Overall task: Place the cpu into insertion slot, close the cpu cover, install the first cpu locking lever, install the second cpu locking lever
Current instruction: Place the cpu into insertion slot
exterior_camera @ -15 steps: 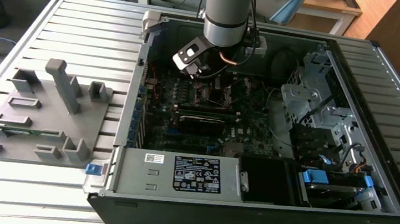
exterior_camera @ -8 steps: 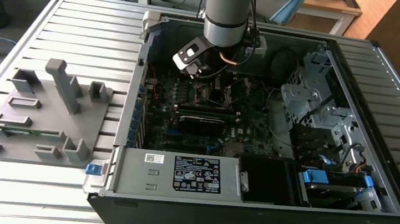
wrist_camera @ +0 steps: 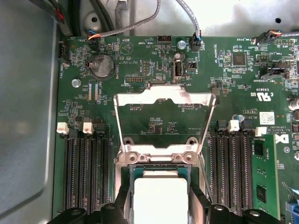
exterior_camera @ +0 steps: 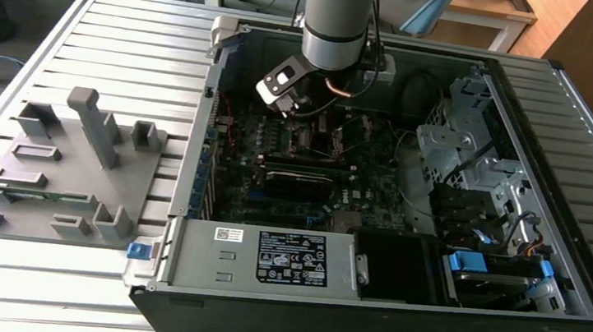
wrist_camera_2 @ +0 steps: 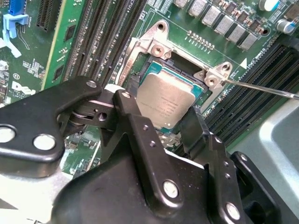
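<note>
Your hand (wrist_camera_2: pixel 161 112) is down inside the open computer case (exterior_camera: pixel 200 164) and is part open around the cpu (wrist_camera_2: pixel 166 100), one finger (wrist_camera_2: pixel 133 116) on each side. The cpu lies flat with its dull metal top up, set in the insertion slot (wrist_camera: pixel 156 158) with its edges square to the slot's rim. It is square, so it has no long axis. Its top carries faint print.

Straight ahead of the hand the cpu cover (wrist_camera: pixel 163 95) is swung open. It is hinged at the slot's far edge, and green board shows through its cut-out. A thin locking lever (wrist_camera_2: pixel 266 88) angles away from one corner of the slot. Black memory slots (wrist_camera: pixel 86 172) run along both sides of the hand. On the case's power supply you can see a white label (exterior_camera: pixel 292 258) with print.
</note>
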You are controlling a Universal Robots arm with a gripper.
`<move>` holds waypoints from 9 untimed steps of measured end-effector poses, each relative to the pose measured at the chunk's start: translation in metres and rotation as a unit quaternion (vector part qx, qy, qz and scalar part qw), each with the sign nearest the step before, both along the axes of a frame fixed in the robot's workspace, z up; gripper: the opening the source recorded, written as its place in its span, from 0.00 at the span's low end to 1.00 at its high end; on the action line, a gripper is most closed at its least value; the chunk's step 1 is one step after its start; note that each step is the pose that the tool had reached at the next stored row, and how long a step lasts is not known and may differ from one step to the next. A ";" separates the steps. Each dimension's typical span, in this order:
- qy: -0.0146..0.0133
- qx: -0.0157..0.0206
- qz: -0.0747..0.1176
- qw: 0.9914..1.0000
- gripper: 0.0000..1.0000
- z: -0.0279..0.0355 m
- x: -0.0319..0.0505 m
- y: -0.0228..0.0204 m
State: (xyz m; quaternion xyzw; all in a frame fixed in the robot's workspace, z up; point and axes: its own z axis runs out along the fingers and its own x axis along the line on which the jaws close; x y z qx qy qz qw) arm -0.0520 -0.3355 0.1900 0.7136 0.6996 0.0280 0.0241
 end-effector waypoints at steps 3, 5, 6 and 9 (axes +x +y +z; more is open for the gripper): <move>0.000 0.000 0.000 1.000 0.60 0.0030 0.0000 0.0000; 0.000 0.000 0.000 1.000 0.60 0.0060 0.0000 0.0000; 0.000 0.000 0.000 1.000 0.60 0.0075 0.0000 0.0000; 0.000 0.000 0.000 1.000 0.60 0.0124 0.0000 0.0000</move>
